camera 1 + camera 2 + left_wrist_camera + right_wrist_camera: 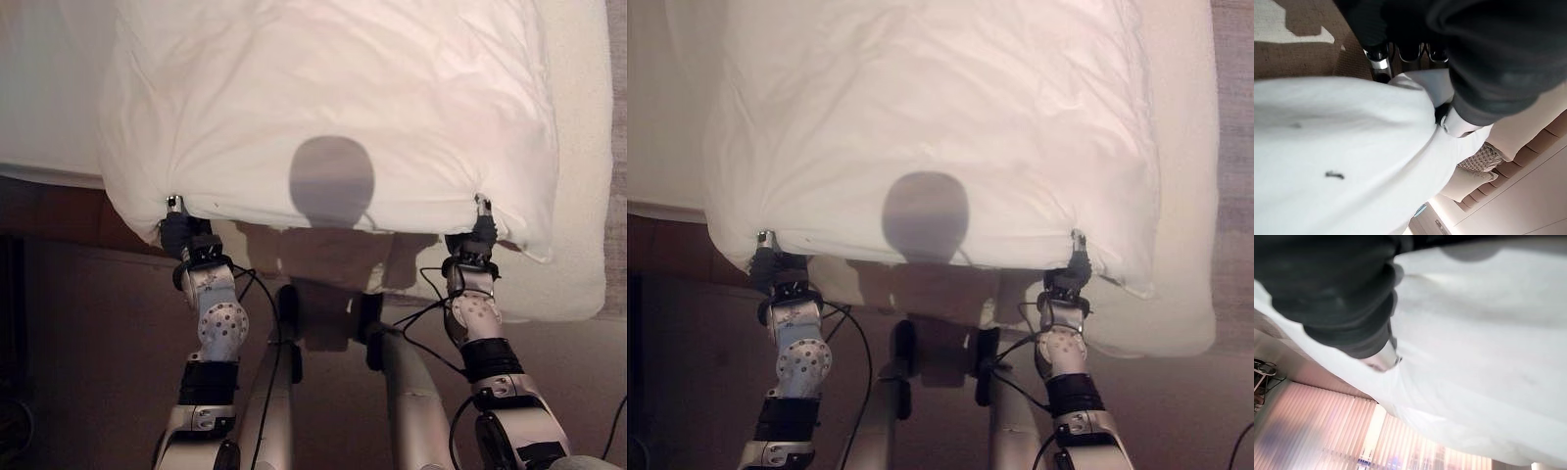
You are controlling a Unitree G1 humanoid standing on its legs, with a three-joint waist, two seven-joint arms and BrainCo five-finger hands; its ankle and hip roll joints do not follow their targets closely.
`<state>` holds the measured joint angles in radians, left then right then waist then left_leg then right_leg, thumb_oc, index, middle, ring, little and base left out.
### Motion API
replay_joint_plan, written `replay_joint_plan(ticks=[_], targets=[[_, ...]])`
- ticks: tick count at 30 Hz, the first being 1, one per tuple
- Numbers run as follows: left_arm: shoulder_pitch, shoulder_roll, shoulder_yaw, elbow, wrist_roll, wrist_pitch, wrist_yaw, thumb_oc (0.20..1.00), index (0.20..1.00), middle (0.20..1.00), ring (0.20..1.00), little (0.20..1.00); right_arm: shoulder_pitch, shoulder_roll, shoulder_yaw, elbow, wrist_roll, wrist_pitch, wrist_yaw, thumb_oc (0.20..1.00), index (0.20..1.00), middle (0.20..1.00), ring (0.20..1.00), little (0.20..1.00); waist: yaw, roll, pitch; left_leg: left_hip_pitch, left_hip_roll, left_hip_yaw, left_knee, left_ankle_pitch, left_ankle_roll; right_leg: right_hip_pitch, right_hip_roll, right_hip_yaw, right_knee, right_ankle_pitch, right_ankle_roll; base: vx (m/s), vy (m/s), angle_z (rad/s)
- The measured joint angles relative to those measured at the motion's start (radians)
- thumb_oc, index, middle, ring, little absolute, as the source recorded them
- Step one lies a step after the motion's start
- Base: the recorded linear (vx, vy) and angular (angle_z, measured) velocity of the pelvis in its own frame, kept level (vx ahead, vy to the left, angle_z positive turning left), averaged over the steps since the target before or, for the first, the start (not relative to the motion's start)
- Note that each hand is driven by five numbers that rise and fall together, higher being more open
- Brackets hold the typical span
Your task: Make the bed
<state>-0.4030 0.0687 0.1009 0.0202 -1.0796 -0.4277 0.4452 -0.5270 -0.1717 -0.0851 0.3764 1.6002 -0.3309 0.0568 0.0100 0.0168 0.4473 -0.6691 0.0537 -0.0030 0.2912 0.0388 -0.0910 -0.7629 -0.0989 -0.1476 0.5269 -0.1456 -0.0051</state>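
Note:
A puffy white duvet lies spread over the bed, and its near edge is lifted off the mattress at both corners. My left hand grips the near left corner. In the left wrist view its fingers curl over a fold of the white cloth. My right hand holds the near right corner, with its thumb pressed into the duvet. The duvet's near edge sags a little between the two hands.
The white sheet shows along the bed's right side and at the left. Brown carpet lies at the foot of the bed. A patterned cushion and vertical blinds show in the wrist views.

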Motion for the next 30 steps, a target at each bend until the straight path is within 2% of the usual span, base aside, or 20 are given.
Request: replay_joint_plan(ticks=[1,2,9,15,18,23,27,30], targets=[[0.008,0.0,0.001,0.0,-0.006,-0.001,-0.012,0.9,0.9,0.9,0.9,0.9,0.004,0.005,0.0,-0.025,0.0,0.0,0.001,0.2,0.2,0.2,0.2,0.2,0.001,0.0,0.0,0.0,0.0,0.0,0.0,0.0,0.0,0.0,0.0,0.0,0.0,0.0,0.0,0.0,0.0,0.0],[0.022,0.0,0.001,0.0,-0.015,-0.006,-0.021,1.0,1.0,1.0,1.0,1.0,0.006,0.006,0.001,-0.056,0.0,0.0,0.003,0.2,0.2,0.2,0.2,0.2,0.001,0.0,0.0,0.0,-0.001,0.0,0.0,0.0,0.0,0.0,0.0,0.0,-0.001,0.0,0.0,0.0,0.0,0.0],[0.079,-0.006,0.001,0.007,-0.096,-0.018,-0.077,1.0,1.0,1.0,1.0,1.0,0.038,0.006,0.007,-0.181,0.0,-0.011,0.039,0.2,0.2,0.2,0.2,0.2,0.002,0.001,0.0,0.0,-0.001,0.002,0.0,0.0,0.0,-0.001,0.0,0.002,-0.001,0.0,0.0,0.0,0.0,0.0],[0.092,-0.017,-0.001,0.142,-0.216,-0.011,-0.153,1.0,1.0,1.0,1.0,1.0,0.066,0.004,0.057,-0.317,-0.001,-0.037,0.071,0.2,0.2,0.2,0.2,0.2,0.0,0.002,-0.002,0.008,0.0,0.013,0.001,-0.003,0.0,-0.001,0.006,0.016,-0.002,0.002,0.0,0.0,0.009,-0.06],[0.1,-0.033,-0.011,0.175,-0.254,0.001,-0.19,1.0,1.0,1.0,1.0,1.0,0.074,0.001,0.097,-0.355,-0.001,-0.04,0.082,0.2,0.2,0.2,0.2,0.2,-0.016,0.001,-0.002,0.012,0.003,0.027,0.001,-0.006,0.002,-0.001,0.008,0.027,-0.004,0.007,0.004,0.01,0.001,-0.1],[0.061,-0.05,-0.058,0.297,-0.3,0.049,-0.266,1.0,1.0,1.0,1.0,1.0,0.087,-0.006,0.157,-0.418,-0.001,-0.041,0.115,0.2,0.2,0.2,0.2,0.2,-0.029,-0.001,-0.004,0.012,0.005,0.034,0.003,-0.008,0.003,-0.001,0.015,0.035,-0.011,0.015,0.009,0.0,0.003,-0.04],[-0.008,-0.053,-0.082,0.343,-0.343,0.064,-0.303,1.0,1.0,1.0,1.0,1.0,0.087,-0.01,0.198,-0.419,-0.001,-0.04,0.128,0.2,0.2,0.2,0.2,0.2,-0.052,-0.009,-0.008,0.011,0.009,0.04,0.004,-0.011,0.007,-0.001,0.022,0.041,-0.026,0.024,0.015,0.01,-0.004,-0.04],[-0.056,-0.051,-0.078,0.369,-0.368,0.067,-0.315,1.0,1.0,1.0,1.0,1.0,0.087,-0.017,0.217,-0.42,-0.001,-0.04,0.131,0.2,0.2,0.2,0.2,0.2,-0.054,-0.01,-0.008,0.01,0.012,0.049,0.009,-0.015,0.008,-0.001,0.025,0.05,-0.028,0.028,0.019,0.01,0.002,-0.12]])
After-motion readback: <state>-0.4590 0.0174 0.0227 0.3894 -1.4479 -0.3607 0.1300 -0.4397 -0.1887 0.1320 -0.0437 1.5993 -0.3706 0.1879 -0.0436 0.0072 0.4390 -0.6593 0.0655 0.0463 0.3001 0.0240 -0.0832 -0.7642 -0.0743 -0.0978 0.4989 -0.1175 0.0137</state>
